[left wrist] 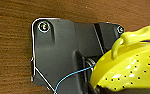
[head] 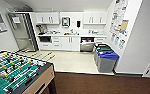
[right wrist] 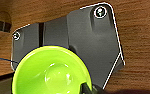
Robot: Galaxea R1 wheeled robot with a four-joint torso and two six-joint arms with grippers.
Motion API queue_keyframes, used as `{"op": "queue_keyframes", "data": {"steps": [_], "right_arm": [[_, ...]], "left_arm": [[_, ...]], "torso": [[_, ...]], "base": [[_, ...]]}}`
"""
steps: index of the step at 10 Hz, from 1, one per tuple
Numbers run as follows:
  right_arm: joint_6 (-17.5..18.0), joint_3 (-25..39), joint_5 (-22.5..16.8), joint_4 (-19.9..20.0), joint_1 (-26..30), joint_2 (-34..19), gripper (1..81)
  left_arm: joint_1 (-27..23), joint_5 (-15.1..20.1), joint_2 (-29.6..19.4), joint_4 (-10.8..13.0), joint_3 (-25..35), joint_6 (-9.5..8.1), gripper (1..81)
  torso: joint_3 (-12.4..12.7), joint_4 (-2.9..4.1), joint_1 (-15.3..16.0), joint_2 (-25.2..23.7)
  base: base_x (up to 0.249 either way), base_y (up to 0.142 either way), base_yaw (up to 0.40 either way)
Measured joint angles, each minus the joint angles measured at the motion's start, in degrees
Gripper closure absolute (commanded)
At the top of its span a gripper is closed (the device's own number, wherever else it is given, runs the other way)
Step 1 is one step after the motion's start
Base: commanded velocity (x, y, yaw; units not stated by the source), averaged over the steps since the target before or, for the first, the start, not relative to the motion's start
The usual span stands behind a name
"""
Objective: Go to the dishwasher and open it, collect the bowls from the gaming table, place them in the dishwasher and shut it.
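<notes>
Head view: a green-field foosball table [head: 16, 72] is seen at eight o'clock, and the dishwasher [head: 87, 44] at one o'clock already stands open, its steel door tilted out, well apart across pale floor. A perforated glossy yellow bowl [left wrist: 131, 65] with a loop handle is seen at the left wrist, a smooth lime bowl [right wrist: 51, 72] at the right; whether either claw is clenched cannot be told. Loading and closing are judged still undone.

Foosball table [head: 16, 72] near left, dishwasher [head: 87, 44] ahead, bins [head: 105, 58] right
</notes>
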Motion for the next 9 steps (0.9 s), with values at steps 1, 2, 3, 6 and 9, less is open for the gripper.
{"op": "queue_keyframes", "data": {"steps": [1,2,3,6,9], "right_arm": [[0.0,0.0,-0.1,0.0,0.0,0.0,81.1],[0.0,0.0,-0.1,0.0,0.0,-0.1,81.1],[0.0,0.0,0.0,0.0,0.0,-0.1,81.1],[0.0,0.0,-0.1,0.0,0.0,0.1,81.1],[0.0,0.0,-0.1,0.0,0.0,0.1,81.1]], "left_arm": [[-0.1,0.0,0.0,0.0,0.0,0.00,81.1],[-0.1,0.0,0.2,0.0,0.0,0.00,81.1],[-0.1,0.0,0.1,0.0,0.0,0.00,81.1],[-0.1,0.1,-0.2,0.0,-0.2,-0.02,81.1],[-0.2,0.1,-0.1,0.0,-0.2,-0.02,81.1]], "torso": [[0.0,0.00,0.0,0.0],[0.0,0.00,0.0,0.0],[0.0,0.00,0.0,0.0],[0.0,0.00,0.0,0.0],[0.0,0.00,0.0,0.0]], "base": [[0.145,0.000,0.000],[0.145,0.000,0.000],[0.145,0.000,0.000],[0.149,0.000,0.000],[0.158,0.000,0.000]]}}
